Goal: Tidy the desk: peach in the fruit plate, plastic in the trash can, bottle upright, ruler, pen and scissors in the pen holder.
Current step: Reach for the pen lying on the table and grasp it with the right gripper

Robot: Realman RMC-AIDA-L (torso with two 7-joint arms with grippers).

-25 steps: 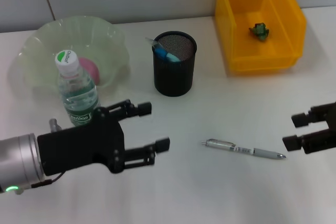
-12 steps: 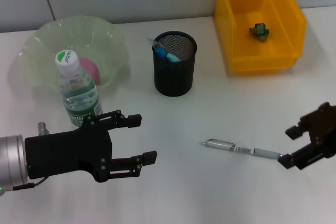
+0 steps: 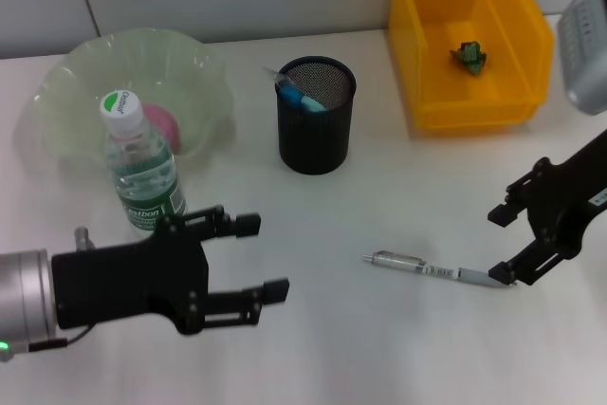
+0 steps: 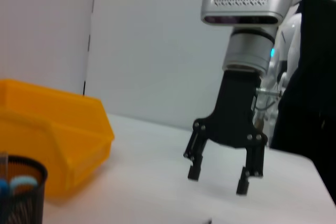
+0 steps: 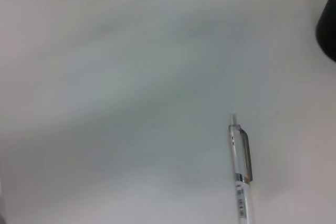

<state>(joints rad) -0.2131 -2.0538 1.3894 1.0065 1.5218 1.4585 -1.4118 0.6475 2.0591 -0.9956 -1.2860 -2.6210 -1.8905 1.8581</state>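
right gripper (image 3: 504, 245) fingers spread, over the darker tip end of the pen (image 3: 438, 270) – pen lies flat on the desk (image 3: 379, 348). left gripper (image 3: 267, 258) fingers apart, holding nothing, just in front of the upright bottle (image 3: 140, 167). pen holder (image 3: 315, 115) well behind the pen.

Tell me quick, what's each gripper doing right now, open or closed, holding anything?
Left gripper: open, holding nothing, over the desk in front of the bottle.
Right gripper: open, holding nothing, at the far end of the pen.
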